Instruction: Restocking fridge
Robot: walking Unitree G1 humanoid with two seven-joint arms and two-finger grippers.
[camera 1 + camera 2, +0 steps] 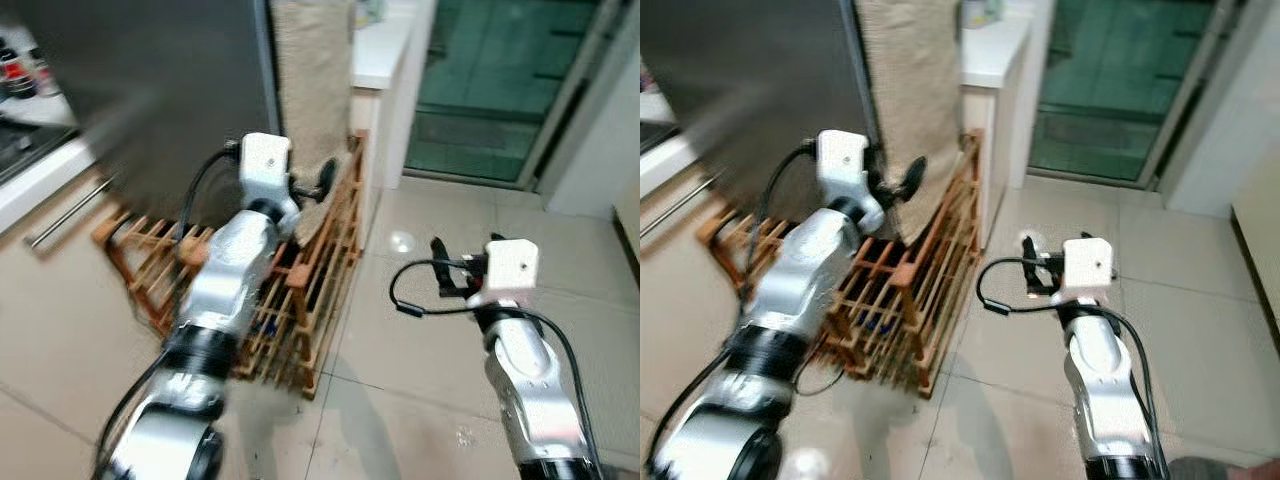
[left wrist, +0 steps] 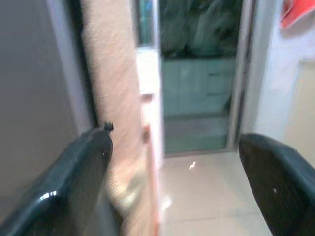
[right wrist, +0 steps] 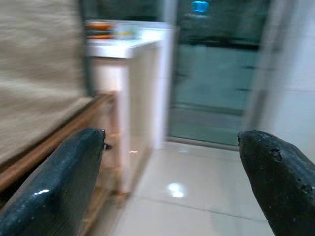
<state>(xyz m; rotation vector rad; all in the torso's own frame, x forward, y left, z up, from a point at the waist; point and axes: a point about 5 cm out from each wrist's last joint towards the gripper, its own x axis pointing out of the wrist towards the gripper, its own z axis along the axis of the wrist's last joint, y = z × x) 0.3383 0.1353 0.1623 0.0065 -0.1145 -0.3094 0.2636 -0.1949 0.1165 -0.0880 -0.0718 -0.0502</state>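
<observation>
I see heavy motion blur in both head views. The fridge [image 1: 160, 90], a dark grey slab with its door closed, stands at far left, and a beige fabric panel [image 1: 312, 90] stands against its right side. A wooden slatted rack [image 1: 300, 290] sits on the tiled floor [image 1: 420, 340] under both, touching the panel's base.

My left gripper [image 1: 318, 182] is raised in front of the fridge's right edge, above the rack, fingers [image 2: 74, 182] wide apart, holding nothing. My right gripper [image 1: 440, 262] hovers lower over bare floor to the right of the rack, well apart from it, fingers [image 3: 59, 182] also spread and empty.

A white cabinet [image 1: 385, 90] stands right of the panel, and beyond it a green glass door [image 1: 490, 80].
</observation>
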